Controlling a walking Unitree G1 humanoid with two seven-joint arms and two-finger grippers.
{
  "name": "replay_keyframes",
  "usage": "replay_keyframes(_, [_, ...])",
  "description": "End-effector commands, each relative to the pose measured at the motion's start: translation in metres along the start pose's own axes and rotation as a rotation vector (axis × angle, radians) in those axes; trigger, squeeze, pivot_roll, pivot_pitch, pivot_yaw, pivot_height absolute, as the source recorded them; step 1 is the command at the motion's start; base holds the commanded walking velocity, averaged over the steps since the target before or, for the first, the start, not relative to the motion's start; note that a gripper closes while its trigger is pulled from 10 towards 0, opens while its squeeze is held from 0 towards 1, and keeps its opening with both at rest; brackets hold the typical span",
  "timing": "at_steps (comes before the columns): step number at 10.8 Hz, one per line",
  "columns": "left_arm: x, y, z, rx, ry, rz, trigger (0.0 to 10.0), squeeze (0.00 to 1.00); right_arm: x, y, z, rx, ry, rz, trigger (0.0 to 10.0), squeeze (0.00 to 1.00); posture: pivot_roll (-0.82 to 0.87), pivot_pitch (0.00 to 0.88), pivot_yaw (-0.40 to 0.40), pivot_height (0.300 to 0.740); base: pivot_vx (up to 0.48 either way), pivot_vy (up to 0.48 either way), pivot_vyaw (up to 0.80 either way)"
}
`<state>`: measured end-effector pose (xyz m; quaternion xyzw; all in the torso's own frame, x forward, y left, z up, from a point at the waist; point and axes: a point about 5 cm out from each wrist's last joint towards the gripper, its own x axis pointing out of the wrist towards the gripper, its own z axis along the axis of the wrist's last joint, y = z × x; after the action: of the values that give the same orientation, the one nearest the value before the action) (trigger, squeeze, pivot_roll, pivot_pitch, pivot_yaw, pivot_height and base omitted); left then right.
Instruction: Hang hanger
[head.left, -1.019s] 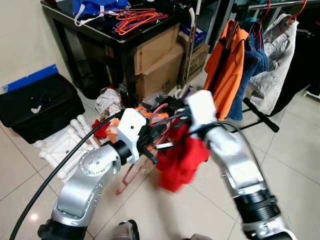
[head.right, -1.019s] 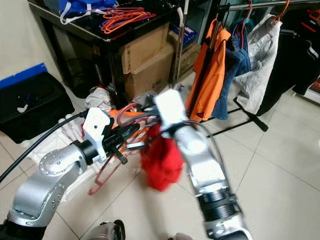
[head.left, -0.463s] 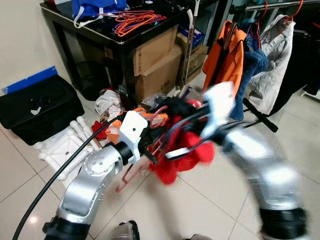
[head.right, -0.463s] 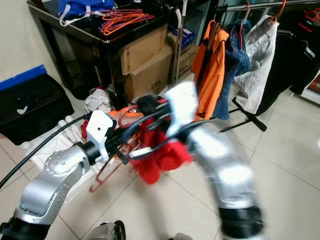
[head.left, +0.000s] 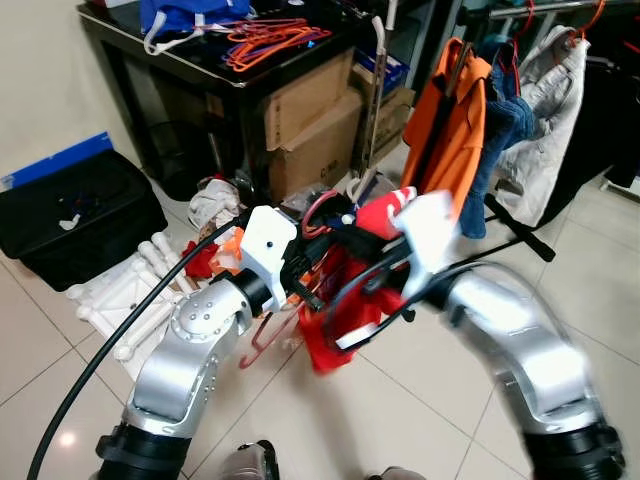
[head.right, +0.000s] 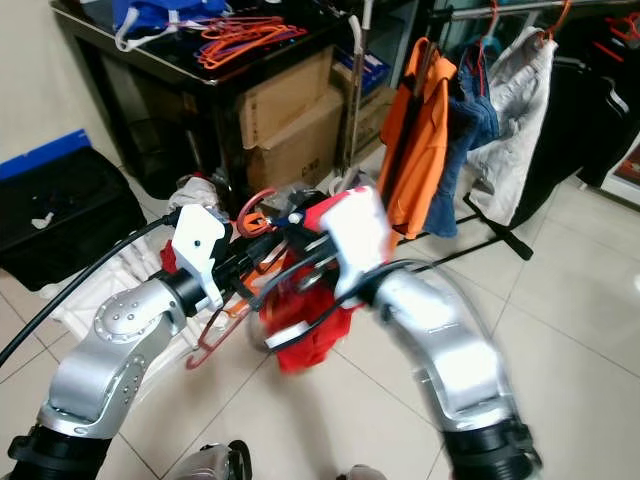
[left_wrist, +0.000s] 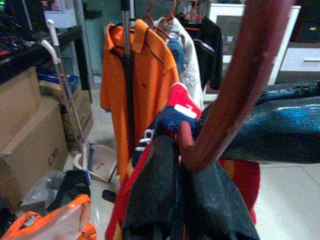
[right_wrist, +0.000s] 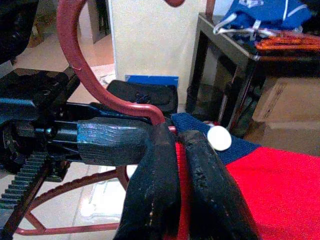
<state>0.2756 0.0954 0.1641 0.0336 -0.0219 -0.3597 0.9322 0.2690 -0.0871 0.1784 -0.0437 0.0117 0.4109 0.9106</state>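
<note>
i'm gripping red hanger (head.left: 318, 206) neck with left hand (left_wrist: 187, 165), red garment with right hand (right_wrist: 175, 145) | clothes rack (head.left: 520, 10) lying ahead-right, hook up

Cluttered home room: clothes rack (head.left: 520, 60), cardboard boxes (head.left: 310, 120).

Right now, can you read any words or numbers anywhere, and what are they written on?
No text here is clear enough to read.
Cardboard box: dark print on its side, too blurred to read.
White tag on the red garment: too small to read.
The garment hangs on the hanger, which the left gripper pinches; the right gripper pinches the garment.
</note>
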Motion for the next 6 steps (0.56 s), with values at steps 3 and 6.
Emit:
replay_keyframes(3, [0.007,0.002,0.026,0.021,-0.129,0.007,10.0,0.0,0.001,0.032,-0.007,-0.063,-0.006,0.191,0.0,0.6,-0.15,0.084,0.015,0.74,0.0,0.0,0.0])
replay_keyframes(6, [0.006,0.003,0.021,0.016,-0.114,0.023,10.0,0.0,-0.019,0.035,0.003,0.036,-0.058,0.286,0.0,0.62,-0.16,0.094,0.012,0.74,0.0,0.0,0.0])
